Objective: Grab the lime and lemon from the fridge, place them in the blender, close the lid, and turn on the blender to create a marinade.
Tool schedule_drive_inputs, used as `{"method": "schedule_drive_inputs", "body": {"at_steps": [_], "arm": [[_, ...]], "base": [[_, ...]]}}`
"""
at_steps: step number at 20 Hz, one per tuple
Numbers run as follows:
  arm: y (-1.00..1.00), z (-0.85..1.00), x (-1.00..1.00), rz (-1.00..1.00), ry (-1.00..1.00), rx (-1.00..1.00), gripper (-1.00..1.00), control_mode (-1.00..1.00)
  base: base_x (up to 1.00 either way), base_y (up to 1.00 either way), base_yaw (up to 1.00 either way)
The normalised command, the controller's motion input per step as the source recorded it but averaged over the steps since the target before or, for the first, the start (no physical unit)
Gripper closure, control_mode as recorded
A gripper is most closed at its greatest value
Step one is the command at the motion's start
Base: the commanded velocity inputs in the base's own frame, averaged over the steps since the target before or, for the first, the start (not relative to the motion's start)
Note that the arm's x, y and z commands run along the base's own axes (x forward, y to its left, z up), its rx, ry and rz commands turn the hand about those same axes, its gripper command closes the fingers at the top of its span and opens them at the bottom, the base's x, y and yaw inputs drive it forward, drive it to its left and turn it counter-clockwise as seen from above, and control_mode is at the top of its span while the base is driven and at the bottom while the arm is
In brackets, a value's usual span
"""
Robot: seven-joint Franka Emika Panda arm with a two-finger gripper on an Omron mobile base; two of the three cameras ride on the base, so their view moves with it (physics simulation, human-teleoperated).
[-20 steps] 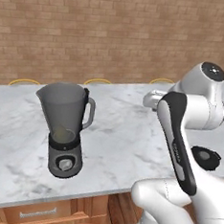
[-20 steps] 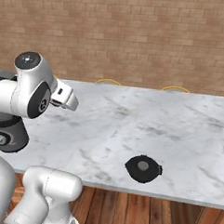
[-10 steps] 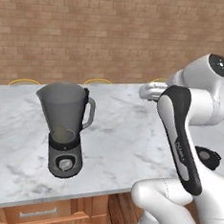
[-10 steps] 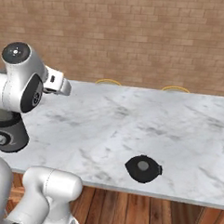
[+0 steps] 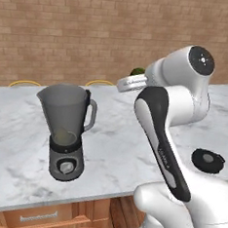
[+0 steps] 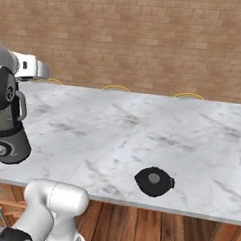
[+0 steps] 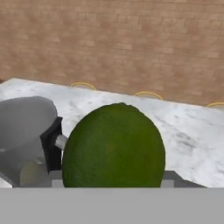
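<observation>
You are seeing, from left to right, the translucent smoky-grey blender jug (image 5: 67, 116) standing lidless on the marble counter (image 5: 113, 145), the gripper (image 5: 131, 82) hovering beyond it clamping the dark green round lime (image 7: 113, 146), and the round black lid (image 5: 207, 160) lying flat at the right.

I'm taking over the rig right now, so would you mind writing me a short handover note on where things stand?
Gripper: shut on the lime, held in the air above the counter, off to the right of the blender in the left base view.
Blender: upright on the counter, jug open, no lid on it. A pale yellowish shape sits at the bottom of the jug, probably the lemon.
Lid: flat on the counter near its front edge, apart from the blender.
Done: lime fetched; lemon apparently in.
Left: drop the lime in the jug, fit the lid, turn the knob.
</observation>
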Motion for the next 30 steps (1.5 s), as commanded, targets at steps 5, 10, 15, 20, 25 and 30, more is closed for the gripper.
{"method": "schedule_drive_inputs", "body": {"at_steps": [5, 10, 15, 20, 25, 30], "arm": [[0.72, 0.46, 0.00, 0.12, -0.11, -0.14, 1.00, -1.00], [0.78, 0.04, 0.04, 0.10, 0.10, -0.14, 1.00, -1.00], [0.85, -0.13, 0.22, 0.10, 0.21, -0.13, 1.00, -1.00], [0.53, -0.34, 0.55, 0.04, 0.19, -0.05, 1.00, -1.00], [0.13, -0.54, 0.53, 0.04, 0.16, 0.00, 1.00, -1.00], [0.15, -0.53, 0.46, 0.02, 0.10, 0.00, 1.00, -1.00]], "base": [[0.00, 0.00, 0.00], [0.00, 0.00, 0.00], [0.00, 0.00, 0.00], [0.00, 0.00, 0.00], [0.00, 0.00, 0.00], [0.00, 0.00, 0.00]]}}
